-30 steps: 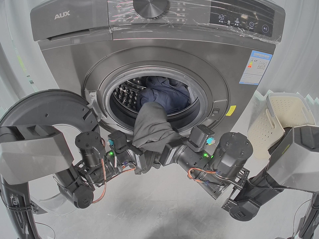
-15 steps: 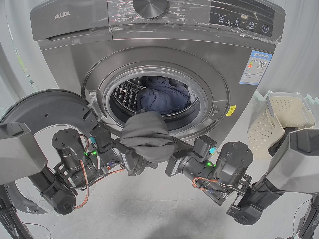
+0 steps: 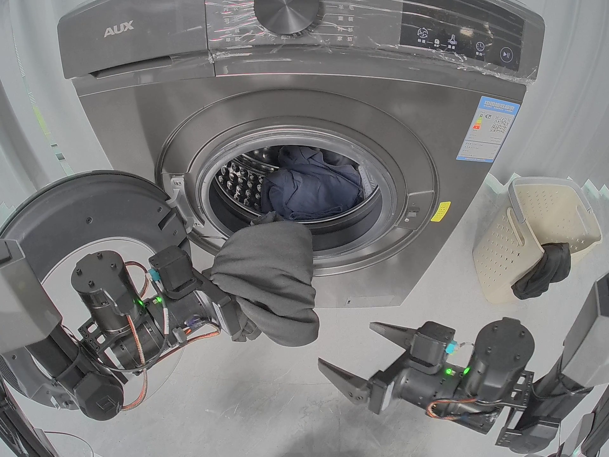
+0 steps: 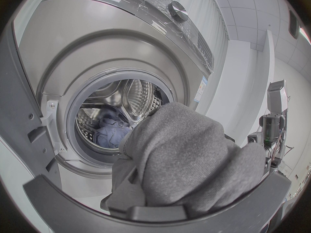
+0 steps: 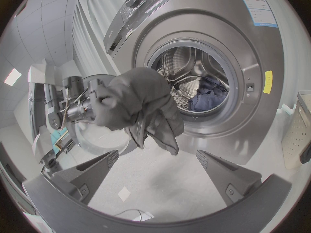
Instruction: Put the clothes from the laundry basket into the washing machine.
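Note:
A grey garment (image 3: 269, 274) hangs bunched in front of the lower rim of the washing machine's (image 3: 158, 115) open drum. My left gripper (image 3: 244, 324) is shut on it, and the cloth (image 4: 184, 152) covers its fingers. Dark blue clothes (image 3: 311, 185) lie inside the drum (image 5: 207, 97). My right gripper (image 3: 346, 345) is open and holds nothing, low over the floor to the right of the grey garment (image 5: 136, 97), with its fingers (image 5: 97, 169) spread wide. The cream laundry basket (image 3: 545, 214) stands at the right, with a black garment (image 3: 542, 271) hanging over its edge.
The round door (image 3: 89, 214) is swung open to the left, beside my left arm. Bare grey floor (image 3: 266, 401) lies in front of the machine. A curtain (image 3: 571, 115) hangs behind the machine.
My right gripper let go of the grey garment, opened, and drew back down and to the right. My left arm moved left and higher with the garment.

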{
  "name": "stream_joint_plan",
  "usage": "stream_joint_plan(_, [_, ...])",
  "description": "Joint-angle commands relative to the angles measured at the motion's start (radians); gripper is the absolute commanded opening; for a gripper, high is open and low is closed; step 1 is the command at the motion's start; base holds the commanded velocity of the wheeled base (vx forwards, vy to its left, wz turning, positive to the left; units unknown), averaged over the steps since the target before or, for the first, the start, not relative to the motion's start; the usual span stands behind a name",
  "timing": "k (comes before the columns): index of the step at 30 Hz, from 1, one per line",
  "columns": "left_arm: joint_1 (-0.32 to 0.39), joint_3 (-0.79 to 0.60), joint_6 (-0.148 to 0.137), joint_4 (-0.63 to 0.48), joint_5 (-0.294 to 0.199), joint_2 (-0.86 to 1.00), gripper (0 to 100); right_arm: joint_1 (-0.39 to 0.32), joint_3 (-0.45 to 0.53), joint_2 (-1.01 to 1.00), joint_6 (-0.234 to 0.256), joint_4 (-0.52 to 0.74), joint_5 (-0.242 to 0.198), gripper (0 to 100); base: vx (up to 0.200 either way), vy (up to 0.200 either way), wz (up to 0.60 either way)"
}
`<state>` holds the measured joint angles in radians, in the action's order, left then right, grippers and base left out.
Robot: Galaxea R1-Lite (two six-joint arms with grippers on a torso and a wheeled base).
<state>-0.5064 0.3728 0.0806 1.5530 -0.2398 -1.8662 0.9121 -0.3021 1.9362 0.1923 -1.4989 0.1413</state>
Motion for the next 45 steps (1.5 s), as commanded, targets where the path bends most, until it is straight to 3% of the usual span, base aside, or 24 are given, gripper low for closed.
stream_joint_plan(1, [0.008,-0.023,-0.009,0.001,0.000,0.025,0,-0.001,0.130,-0.109,-0.002,-0.004,-0.017,100,0.000,0.000,0.00])
stream_joint_plan(6, [0.011,-0.057,-0.007,0.001,0.004,0.062,0,-0.072,0.133,-0.111,-0.008,-0.004,-0.011,100,0.000,0.000,0.00])
stream_joint_plan(11, [0.069,-0.101,-0.048,-0.001,-0.007,0.104,0,-0.125,0.144,-0.100,-0.004,-0.003,-0.014,100,0.000,0.000,0.00])
stream_joint_plan(14, [0.094,-0.104,-0.048,-0.001,-0.007,0.105,0,-0.151,0.144,-0.100,-0.008,0.000,-0.017,100,0.000,0.000,0.00])
stream_joint_plan(22, [0.071,-0.124,-0.055,-0.001,0.000,0.096,0,-0.137,0.143,-0.100,-0.002,-0.003,-0.017,100,0.000,0.000,0.00])
stream_joint_plan(26, [0.069,-0.126,-0.041,-0.001,-0.003,0.096,0,-0.136,0.143,-0.098,-0.001,-0.001,-0.017,100,0.000,0.000,0.00])
stream_joint_plan(43, [0.025,-0.120,-0.055,-0.001,0.000,0.051,0,-0.081,0.159,-0.079,0.015,0.006,-0.015,100,0.176,0.000,0.00])
stream_joint_plan(45, [0.008,-0.124,-0.056,0.001,0.005,0.036,0,-0.053,0.225,-0.080,0.010,0.008,-0.019,100,0.000,0.000,0.00])
